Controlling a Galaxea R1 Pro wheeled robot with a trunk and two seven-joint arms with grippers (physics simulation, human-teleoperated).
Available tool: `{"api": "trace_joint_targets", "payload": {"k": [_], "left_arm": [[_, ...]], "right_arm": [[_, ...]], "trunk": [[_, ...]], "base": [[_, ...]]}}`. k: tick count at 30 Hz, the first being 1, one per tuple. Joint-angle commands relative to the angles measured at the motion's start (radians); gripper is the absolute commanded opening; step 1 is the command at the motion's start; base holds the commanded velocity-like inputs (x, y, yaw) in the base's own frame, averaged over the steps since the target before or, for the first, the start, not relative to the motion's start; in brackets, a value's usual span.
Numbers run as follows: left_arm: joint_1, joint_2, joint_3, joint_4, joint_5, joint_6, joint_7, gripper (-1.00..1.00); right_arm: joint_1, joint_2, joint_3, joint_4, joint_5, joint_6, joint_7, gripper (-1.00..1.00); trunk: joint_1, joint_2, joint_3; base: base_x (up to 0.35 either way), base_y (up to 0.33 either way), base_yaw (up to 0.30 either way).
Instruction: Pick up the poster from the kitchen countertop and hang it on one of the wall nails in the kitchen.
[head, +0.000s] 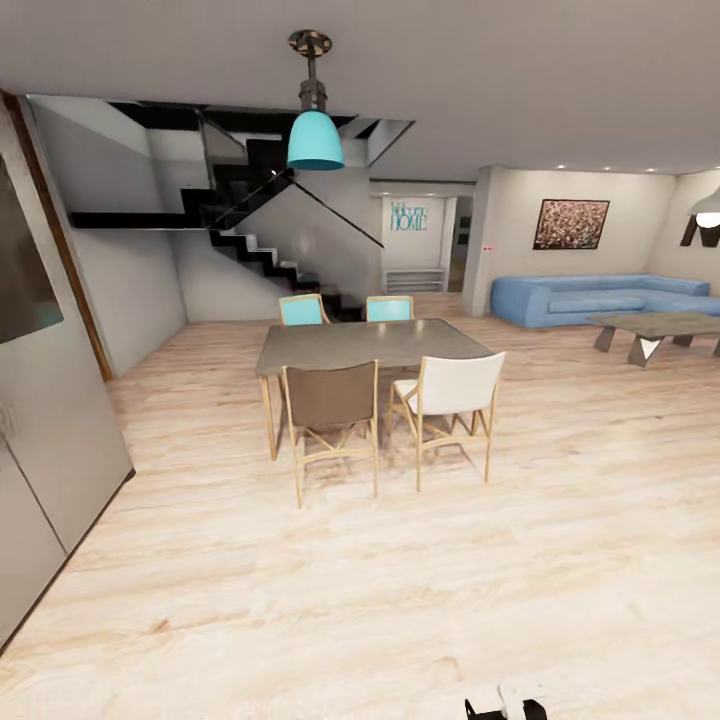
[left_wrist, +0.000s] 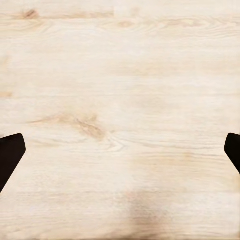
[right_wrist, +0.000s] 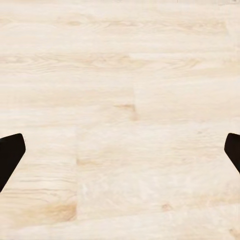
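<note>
Fingers on both arms stand spread wide and hold nothing: in each wrist view the dark fingertips (left_wrist: 11, 157) (right_wrist: 11, 155) sit at opposite sides with bare plank floor (left_wrist: 120, 100) between them, so I read the left gripper (left_wrist: 120, 155) and the right gripper (right_wrist: 120, 155) as released.

Largest first, from my head camera: pale wood floor runs across an open room, a staircase (head: 270, 250) climbs at the back, a blue sofa (head: 590, 298) lines the far right wall, and a grey dining table (head: 365, 345) stands mid-room with four chairs around it (its top is bare). A teal pendant lamp (head: 315, 135) hangs above it, and a reddish speckled picture (head: 571, 223) hangs over the sofa; that is not my target.

Neither the poster nor the kitchen countertop lies in what I can see, so I cannot say which way the poster sits from the fingers, how its long axis runs, or which arm is nearer. My judgement: I am in transit, and the next move is to turn the base and find the kitchen.
</note>
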Motion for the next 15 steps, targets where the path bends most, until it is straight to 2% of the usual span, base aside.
{"api": "trace_joint_targets", "payload": {"k": [1,15], "left_arm": [[0.0,0.0,0.001,-0.001,-0.001,0.0,0.0,1.0],[0.0,0.0,0.001,-0.001,-0.001,0.0,0.0,1.0]], "right_arm": [[-0.001,0.0,0.001,0.0,0.009,-0.002,-0.001,1.0],[-0.001,0.0,0.001,0.0,0.01,-0.002,-0.001,1.0]], "trunk": [[0.0,0.0,-0.001],[0.0,0.0,-0.001]], "base": [[-0.01,-0.027,0.262],[-0.003,-0.007,0.285]]}}
